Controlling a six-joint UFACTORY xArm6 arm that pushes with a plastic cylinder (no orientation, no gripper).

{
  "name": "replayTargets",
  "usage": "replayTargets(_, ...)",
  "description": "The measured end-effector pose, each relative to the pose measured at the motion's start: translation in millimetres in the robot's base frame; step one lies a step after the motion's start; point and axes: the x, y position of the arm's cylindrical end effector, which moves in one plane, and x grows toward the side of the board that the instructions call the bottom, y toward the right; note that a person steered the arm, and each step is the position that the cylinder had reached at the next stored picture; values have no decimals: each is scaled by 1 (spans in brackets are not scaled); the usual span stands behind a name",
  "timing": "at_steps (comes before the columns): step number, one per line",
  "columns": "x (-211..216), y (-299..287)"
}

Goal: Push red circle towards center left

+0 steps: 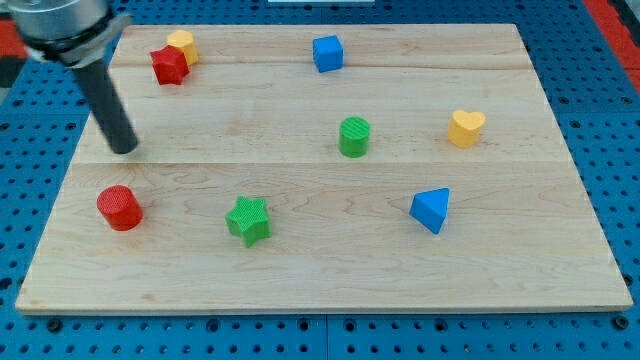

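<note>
The red circle (119,207) is a short red cylinder standing on the wooden board (320,265) at the view's lower left. My tip (124,150) rests on the board above the red circle, a short gap away and not touching it. The dark rod rises from the tip towards the view's top left corner.
A red star (169,66) touches a yellow block (183,45) at the top left. A blue cube (327,53) is at top centre, a green cylinder (354,137) in the middle, a yellow heart (466,128) at right, a blue triangle (431,209) at lower right, a green star (248,220) at lower centre.
</note>
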Motion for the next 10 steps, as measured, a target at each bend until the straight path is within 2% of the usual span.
replayTargets(1,40,-24)
replayTargets(2,88,-22)
replayTargets(3,121,9)
replayTargets(6,98,14)
replayTargets(8,107,55)
replayTargets(10,85,39)
